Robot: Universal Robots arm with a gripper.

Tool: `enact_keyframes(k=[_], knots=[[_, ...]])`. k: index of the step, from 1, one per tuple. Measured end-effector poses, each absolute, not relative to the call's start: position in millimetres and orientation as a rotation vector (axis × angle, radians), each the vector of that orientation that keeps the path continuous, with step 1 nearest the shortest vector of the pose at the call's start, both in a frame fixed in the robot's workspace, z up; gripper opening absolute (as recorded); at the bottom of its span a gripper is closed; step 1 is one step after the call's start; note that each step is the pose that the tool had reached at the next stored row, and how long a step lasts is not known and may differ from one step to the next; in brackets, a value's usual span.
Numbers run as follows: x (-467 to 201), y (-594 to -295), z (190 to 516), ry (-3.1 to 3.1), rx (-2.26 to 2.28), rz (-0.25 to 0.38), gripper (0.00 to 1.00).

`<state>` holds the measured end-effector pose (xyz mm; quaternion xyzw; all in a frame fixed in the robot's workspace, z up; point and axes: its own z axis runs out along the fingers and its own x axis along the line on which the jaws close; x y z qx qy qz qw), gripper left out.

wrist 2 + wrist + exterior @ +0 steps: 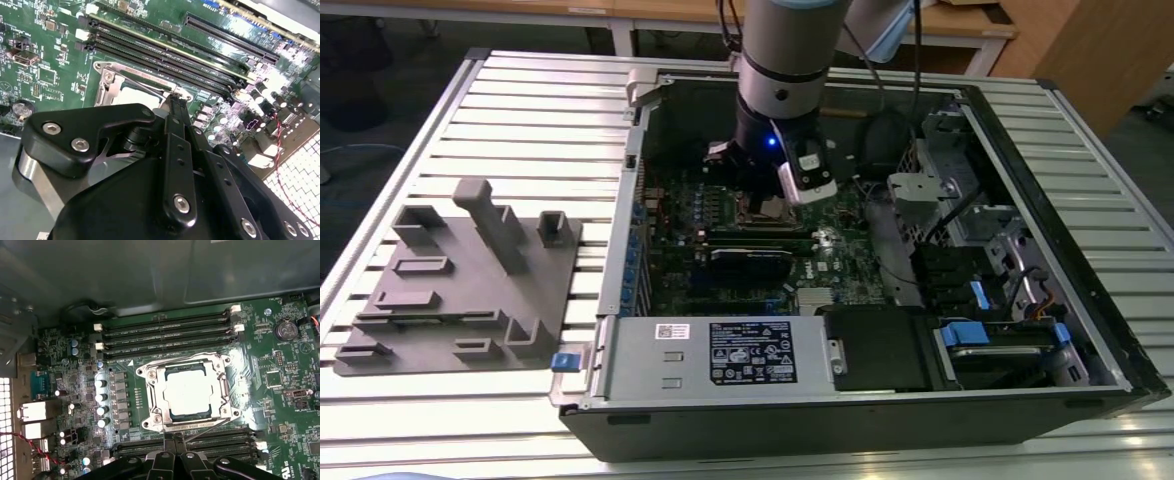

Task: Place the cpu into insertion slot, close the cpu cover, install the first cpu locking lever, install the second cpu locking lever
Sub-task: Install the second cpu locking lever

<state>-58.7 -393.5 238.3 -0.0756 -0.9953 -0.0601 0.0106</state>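
The black hand [167,442], fingers pressed together, is hovering just below the flat silver-grey cpu [192,391] sitting mid-frame inside the silvery metal cpu cover [150,390].

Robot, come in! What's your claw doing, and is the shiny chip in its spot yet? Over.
Gripper low at socket edge, holding nothing visible. Cpu seated in socket, cpu cover closed over it. Nothing blocking.

The cpu [189,393] lies in its socket — the cpu cover [186,391] closed around it.
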Motion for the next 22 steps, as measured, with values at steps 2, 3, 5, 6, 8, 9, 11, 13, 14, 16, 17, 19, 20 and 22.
enact_keyframes(k=[2,3,5,6,8,9,11,13,14,16,17,19,20,22], knots=[[-60,-395,238,-3.106,-0.237,-0.187,0.11],[-61,-395,237,-3.106,-0.237,-0.188,0.11],[-63,-395,235,-3.106,-0.237,-0.188,0.11],[-65,-395,234,-3.106,-0.237,-0.188,0.11],[-67,-395,230,-3.106,-0.237,-0.187,0.11],[-68,-395,228,-3.106,-0.237,-0.187,0.11],[-69,-395,225,-3.106,-0.237,-0.187,0.11],[-70,-395,221,-3.106,-0.237,-0.186,0.11],[-70,-395,219,-3.106,-0.237,-0.186,0.11],[-71,-395,216,-3.106,-0.237,-0.187,0.11],[-72,-395,214,-3.106,-0.237,-0.187,0.11],[-73,-395,212,-3.106,-0.237,-0.186,0.11],[-74,-395,212,-3.106,-0.237,-0.186,0.11],[-75,-395,211,-3.106,-0.237,-0.186,0.11]])
